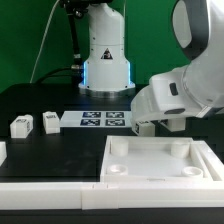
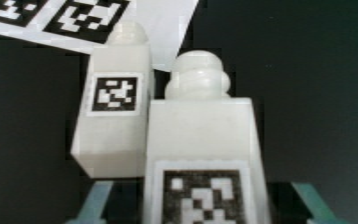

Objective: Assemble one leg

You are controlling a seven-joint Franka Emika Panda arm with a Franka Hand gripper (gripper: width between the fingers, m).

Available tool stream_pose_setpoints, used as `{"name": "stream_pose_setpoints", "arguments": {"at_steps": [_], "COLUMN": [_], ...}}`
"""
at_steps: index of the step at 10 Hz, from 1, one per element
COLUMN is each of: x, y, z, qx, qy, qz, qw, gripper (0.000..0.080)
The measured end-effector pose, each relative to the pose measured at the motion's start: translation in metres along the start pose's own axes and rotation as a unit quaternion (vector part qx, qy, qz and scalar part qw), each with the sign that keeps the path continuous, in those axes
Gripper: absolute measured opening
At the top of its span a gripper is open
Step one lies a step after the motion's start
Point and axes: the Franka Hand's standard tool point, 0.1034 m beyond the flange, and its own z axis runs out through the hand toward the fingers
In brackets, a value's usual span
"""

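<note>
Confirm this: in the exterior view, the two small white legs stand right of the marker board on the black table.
Not right. The exterior view shows the two legs standing on that view's left of the marker board, on the black table.

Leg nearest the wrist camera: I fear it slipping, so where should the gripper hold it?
Probably by its two flat long sides, on the blocky body of the leg below the rounded tip, coming down from the camera's side. Those sides are parallel; the tip is knobby. The second leg lies close alongside, so one finger has little room there.
</note>
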Motion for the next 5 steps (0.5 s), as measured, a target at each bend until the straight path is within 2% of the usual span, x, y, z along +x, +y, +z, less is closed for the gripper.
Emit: {"name": "stream_pose_setpoints", "arguments": {"at_steps": [2,3,5], "x": [-0.013,-0.015,-0.007], "y": [0.004,0.006,0.005], "z": [-0.015,-0.023,-0.022], "qx": [0.004,0.005,0.004], "qy": [-0.006,0.0,0.032], "qz": [-0.001,0.0,0.0], "qw": [1.0,1.0,0.999], "gripper": [0.0288,0.0288,0.0288]}}
